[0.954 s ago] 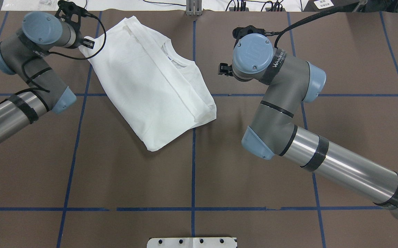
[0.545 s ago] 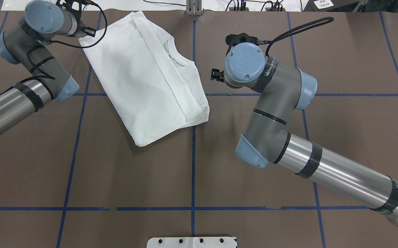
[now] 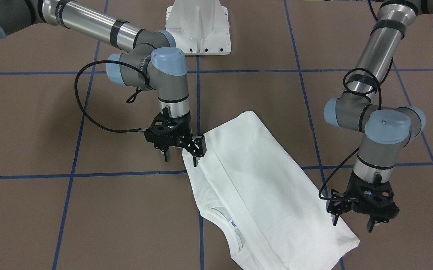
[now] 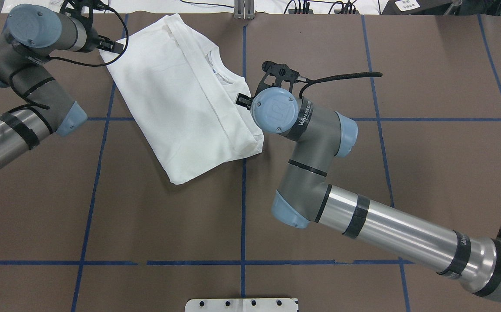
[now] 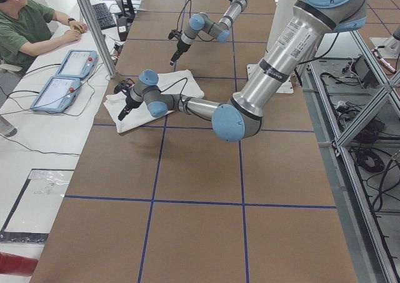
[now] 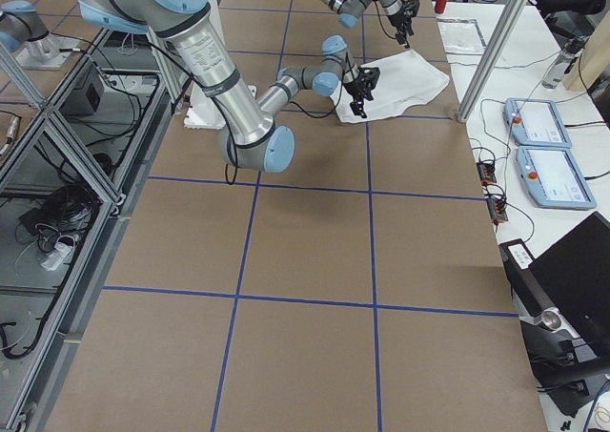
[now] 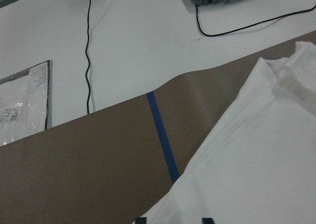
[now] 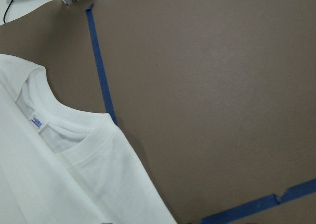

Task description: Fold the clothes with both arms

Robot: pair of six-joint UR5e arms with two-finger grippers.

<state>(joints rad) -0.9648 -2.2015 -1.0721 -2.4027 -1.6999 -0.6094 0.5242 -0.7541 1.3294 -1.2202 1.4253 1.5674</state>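
— How much room is there to move?

— Plenty on the robot's side. The brown table surface (image 4: 168,225) with its blue tape grid (image 4: 243,208) lies bare toward the white metal pedestal (image 3: 197,30). The far side is tight: the white folded long-sleeved T-shirt (image 4: 185,99) lies there, with one corner near the brown surface's far edge.

— How does the shirt look?

— It is a long rectangle lying diagonally, sleeves tucked in. The ribbed round collar (image 8: 81,130) faces up, with a small neck label (image 8: 36,121) printed in blue.

— And the tools?

— The black left gripper (image 3: 352,224) has its fingers spread across one corner, one over cloth and one over table. The black right gripper (image 3: 181,156) is spread too, with one finger at the shirt's edge on the robot's right side. Neither pinches anything. Whether either touches the cloth I cannot tell.

— Does the overhead view show that?

— Barely, because the wrists cover most of each tool there. The front-facing view shows the fingers plainly. Only the left side view shows a seated person (image 5: 25,27) in green at the white bench (image 5: 37,139).
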